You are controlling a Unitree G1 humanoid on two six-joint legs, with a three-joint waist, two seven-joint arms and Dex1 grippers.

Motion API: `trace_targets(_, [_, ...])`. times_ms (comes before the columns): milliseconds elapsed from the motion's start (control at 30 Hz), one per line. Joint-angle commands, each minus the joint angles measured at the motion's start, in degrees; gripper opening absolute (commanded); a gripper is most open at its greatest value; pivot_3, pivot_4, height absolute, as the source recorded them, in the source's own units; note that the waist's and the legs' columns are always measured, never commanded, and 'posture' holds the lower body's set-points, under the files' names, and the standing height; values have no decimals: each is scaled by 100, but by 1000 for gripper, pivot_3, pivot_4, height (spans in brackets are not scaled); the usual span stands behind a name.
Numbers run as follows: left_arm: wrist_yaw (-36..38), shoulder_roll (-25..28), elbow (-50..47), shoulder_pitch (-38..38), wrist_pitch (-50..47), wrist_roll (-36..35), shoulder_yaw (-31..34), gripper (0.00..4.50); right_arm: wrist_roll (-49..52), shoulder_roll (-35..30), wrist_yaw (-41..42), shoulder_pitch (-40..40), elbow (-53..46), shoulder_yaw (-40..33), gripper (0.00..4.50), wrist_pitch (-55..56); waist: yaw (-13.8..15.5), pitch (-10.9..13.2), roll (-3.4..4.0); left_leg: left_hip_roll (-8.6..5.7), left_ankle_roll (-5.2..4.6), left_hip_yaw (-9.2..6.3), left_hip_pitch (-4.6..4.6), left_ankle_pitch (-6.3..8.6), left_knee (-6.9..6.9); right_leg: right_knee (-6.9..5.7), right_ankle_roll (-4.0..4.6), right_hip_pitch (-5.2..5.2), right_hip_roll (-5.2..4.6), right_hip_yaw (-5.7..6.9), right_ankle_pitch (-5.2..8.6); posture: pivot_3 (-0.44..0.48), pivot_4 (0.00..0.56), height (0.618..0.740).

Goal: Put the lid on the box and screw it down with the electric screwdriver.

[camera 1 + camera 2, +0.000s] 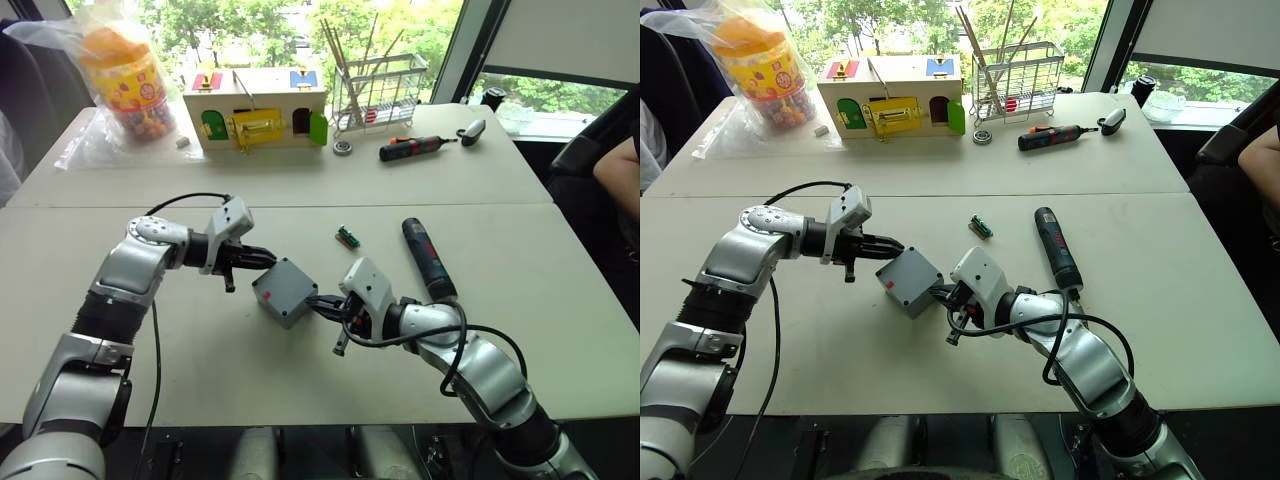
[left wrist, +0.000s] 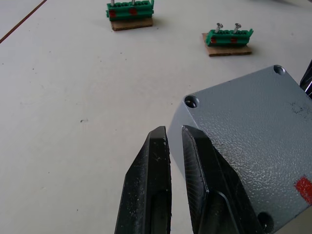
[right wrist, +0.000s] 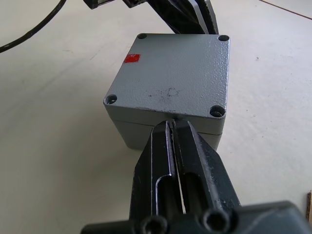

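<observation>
Between claws: the box [image 1: 285,292] rests on the tabletop [image 1: 560,300], lid [image 3: 170,73] seated flush on top.
Left claw [image 2: 176,137]: fingers nearly together, tips at the box's corner.
Right claw [image 3: 173,127]: fingers together against the box's near side.
Electric screwdriver [image 1: 428,258]: beyond my right claw, untouched.
Remaining: I judge screwing not begun.

The lid [image 3: 170,78] was speckled grey with 1 red square; the electric screwdriver [image 1: 428,259] was black with a red band.
</observation>
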State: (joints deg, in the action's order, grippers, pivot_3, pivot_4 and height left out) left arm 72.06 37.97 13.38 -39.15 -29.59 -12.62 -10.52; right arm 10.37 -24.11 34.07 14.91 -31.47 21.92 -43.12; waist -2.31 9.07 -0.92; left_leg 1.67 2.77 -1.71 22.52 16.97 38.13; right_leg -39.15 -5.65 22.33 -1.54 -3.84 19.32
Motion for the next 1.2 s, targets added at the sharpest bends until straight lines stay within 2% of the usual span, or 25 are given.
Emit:
trace_targets(33, [-113, 26, 154, -154, 114, 8, 155, 446, 122, -106, 54, -35, -350, -154, 44, -5, 1, 0, 0, 0, 0, 0, 0, 0, 0, 0, 0, 0, 0, 0, 0, 0, 150, 736])
trace_targets(233, [-135, 217, 286, -8, 129, 31, 197, 446, 201, -243, 144, -120, -322, -146, 44, -14, -11, 0, 0, 0, 0, 0, 0, 0, -1, 0, 0, 2, 1, 0, 0, 0, 150, 736])
trace_targets(500, [-192, 169, -228, 562, -23, 7, 56, 446, 22, -118, 137, -22, 351, 85, 44, 286, 2, 0, 0, 2, 0, 0, 0, 0, 0, 0, 0, 1, -1, 0, 0, 0, 150, 736])
trace_targets(900, [-218, 268, -1410, 1109, -675, -257, 41, 446, -250, -70, 144, 278, 1060, -32, 44, 848, 7, 0, 0, 5, 0, 1, 0, 0, 0, -1, 0, 0, -3, 0, 0, 0, 150, 736])
trace_targets(1200, [-232, 272, -1565, 1178, -789, -260, 32, 446, -330, -20, 152, 293, 1138, -69, 44, 942, 5, 0, 0, 4, 0, 2, 0, 0, 0, -1, 0, 0, -3, -1, 0, 0, 150, 736])
